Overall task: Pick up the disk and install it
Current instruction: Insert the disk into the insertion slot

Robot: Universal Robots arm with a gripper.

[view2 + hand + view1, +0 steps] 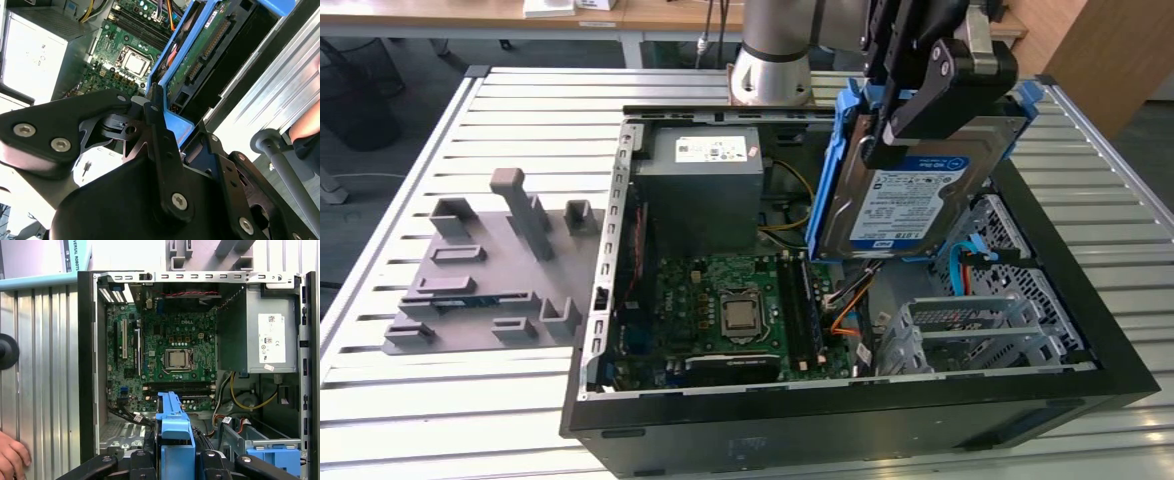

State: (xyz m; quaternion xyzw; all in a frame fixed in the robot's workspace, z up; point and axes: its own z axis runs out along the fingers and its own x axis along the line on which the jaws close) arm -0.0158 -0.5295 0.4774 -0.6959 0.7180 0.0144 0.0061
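Far to the exterior view's left of the jaws, a grey plastic fixture (487,270) with several upright posts lies on the slatted metal desk (400,400). Nearer to the jaws stands the open black computer case (854,425), with its side panel off. Inside it, below the jaws and to the exterior view's left of them, is the grey power supply box (700,170). It carries 1 white sticker with small print. Next to the box lies the green motherboard (720,300).

Behind the case the light grey arm (777,55) rises from the desk. Its black wrist part comes down from the upper edge and leans a little to one side. The jaws are clamped on the top of the disk (921,205), on its blue carrier. The disk hangs upright and slightly tilted above the case, and its white-and-blue label faces the exterior camera.

In the first wrist view the blue carrier of the disk (176,440) sits between the black links of the jaws. In the second wrist view the green board side of the disk (200,55) shows.

Below the jaws and further to the exterior view's right, a silver drive cage (967,330) sits in the case, with orange and blue cables (970,255) beside it. In the first wrist view a person's hand (12,457) is at the desk, outside the case.
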